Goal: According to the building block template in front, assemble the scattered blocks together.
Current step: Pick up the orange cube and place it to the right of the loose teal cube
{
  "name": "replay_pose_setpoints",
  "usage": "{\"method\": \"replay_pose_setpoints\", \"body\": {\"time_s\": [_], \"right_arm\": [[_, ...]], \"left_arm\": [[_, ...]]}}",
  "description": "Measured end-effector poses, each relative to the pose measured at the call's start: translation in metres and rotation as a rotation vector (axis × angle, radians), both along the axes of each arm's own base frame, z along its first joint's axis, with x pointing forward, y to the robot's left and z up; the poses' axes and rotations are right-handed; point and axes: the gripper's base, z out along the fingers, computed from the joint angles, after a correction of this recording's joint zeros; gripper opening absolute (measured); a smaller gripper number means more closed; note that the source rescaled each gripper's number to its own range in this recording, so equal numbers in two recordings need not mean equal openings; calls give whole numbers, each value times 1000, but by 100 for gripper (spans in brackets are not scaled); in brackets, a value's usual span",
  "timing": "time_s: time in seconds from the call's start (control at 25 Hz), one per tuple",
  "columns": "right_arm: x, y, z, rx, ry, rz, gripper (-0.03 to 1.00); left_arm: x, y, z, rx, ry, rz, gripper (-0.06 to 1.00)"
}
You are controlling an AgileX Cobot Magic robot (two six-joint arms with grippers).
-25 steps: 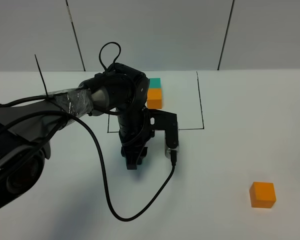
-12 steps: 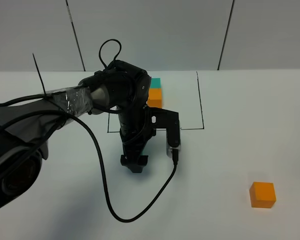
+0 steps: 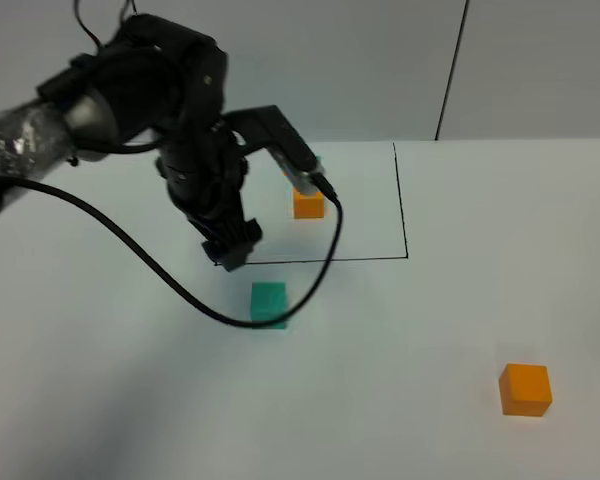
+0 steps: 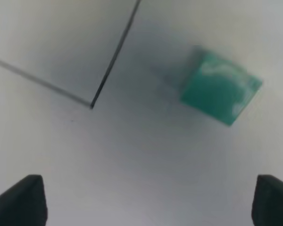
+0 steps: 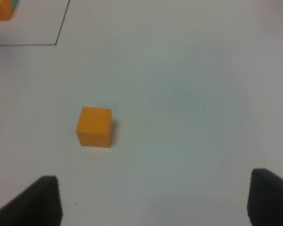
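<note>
The scattered teal cube lies on the white table just in front of the black outline. It also shows in the left wrist view. My left gripper hangs above the outline's front left corner, open and empty, up and left of the teal cube. The scattered orange cube sits at the front right. My right gripper is open above the table, with the orange cube a short way ahead of it. The template's orange cube stands inside the outline; its teal cube is mostly hidden behind the left wrist.
The left arm's black cable loops over the table, past the teal cube. The outline's corner shows in the left wrist view and in the right wrist view. A white wall with dark seams stands behind.
My left gripper was down at the table in front of the outline. It has let go of the teal cube and risen up and back to the left, leaving the cube uncovered.
</note>
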Motion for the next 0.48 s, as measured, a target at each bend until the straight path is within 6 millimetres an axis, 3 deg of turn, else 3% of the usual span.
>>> {"method": "replay_pose_setpoints", "body": {"time_s": [0.28,0.48], "right_arm": [[0,0,0,0,0,0,64],[0,0,0,0,0,0,64]], "left_arm": [[14,98,48,-65,-88,395,92],[4,152,87,-196,-146,562,91]]}}
